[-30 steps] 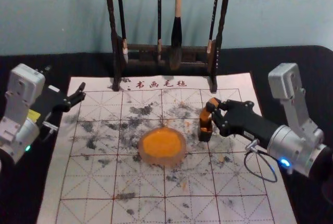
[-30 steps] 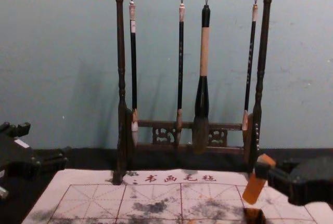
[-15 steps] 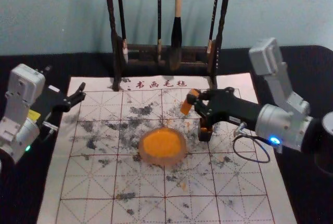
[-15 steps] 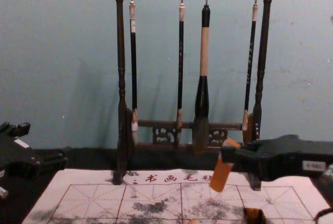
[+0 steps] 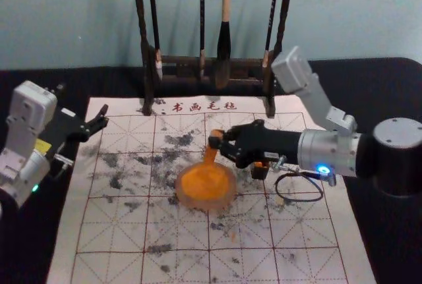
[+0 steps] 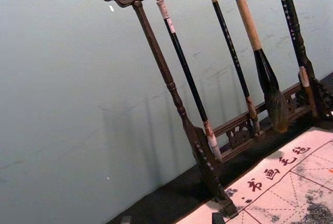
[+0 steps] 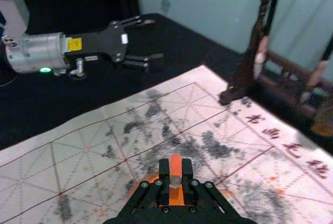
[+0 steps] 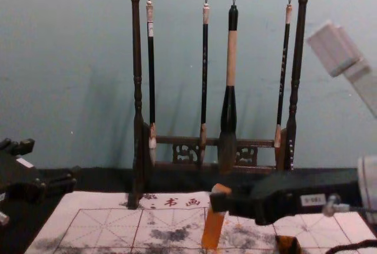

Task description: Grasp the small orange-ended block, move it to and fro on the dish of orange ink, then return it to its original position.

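Orange block (image 5: 210,155) has moved to the ink dish (image 5: 206,205), clamped in my right claw (image 5: 216,142); my left claw (image 5: 104,116) idles, fingers apart, near the mat's (image 5: 99,234) left edge.

My black right gripper (image 5: 216,142) had round screws (image 7: 193,182) and a blue-lit silver cylindrical wrist (image 5: 318,149); my black left gripper (image 5: 103,116), a white label (image 5: 68,113).

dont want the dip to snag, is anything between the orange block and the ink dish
Nothing visible stands between them. The right tool holds the block with its lower end at the far side of the dish. The small dark box sits to the dish's right, clear of that short path.
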Controlling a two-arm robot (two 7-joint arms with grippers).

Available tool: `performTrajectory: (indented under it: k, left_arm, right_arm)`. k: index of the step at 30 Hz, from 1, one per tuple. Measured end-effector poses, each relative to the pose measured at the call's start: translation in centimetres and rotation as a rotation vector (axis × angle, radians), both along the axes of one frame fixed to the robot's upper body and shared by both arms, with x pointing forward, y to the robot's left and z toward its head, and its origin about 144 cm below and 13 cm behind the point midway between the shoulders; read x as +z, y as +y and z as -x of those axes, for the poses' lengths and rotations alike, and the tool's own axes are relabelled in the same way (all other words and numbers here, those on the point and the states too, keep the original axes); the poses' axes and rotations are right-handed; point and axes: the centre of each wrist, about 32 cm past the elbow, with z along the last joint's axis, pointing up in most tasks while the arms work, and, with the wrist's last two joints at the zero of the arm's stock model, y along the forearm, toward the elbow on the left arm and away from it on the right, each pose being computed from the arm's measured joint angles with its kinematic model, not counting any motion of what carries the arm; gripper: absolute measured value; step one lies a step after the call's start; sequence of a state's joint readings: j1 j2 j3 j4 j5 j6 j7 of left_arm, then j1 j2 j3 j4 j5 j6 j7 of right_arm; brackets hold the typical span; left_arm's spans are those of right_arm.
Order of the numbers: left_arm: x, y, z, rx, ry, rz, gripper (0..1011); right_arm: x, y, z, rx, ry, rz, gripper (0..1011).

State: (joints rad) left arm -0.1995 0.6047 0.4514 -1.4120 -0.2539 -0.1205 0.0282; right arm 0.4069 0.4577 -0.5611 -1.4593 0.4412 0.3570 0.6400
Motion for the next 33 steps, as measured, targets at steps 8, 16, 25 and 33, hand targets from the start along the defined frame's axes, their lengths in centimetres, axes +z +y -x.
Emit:
performTrajectory:
  k: [8,16,25,33]
  left_arm:
    - [0.0,0.0,0.0,0.0,0.0,0.0,1001]
    - [0.0,0.0,0.0,0.0,0.0,0.0,1001]
    - [0.0,0.0,0.0,0.0,0.0,0.0,1002]
    - [0.0,0.0,0.0,0.0,0.0,0.0,1001]
  right_arm:
    - [-0.1,0.7,-0.9,0.038,0.059,0.027,108]
    - [0.0,1.1,-1.4,0.047,0.06,0.072,108]
    - [-0.3,1.6,-1.9,0.039,0.03,0.114,108]
    - [-0.5,1.9,-2.1,0.036,0.01,0.141,108]
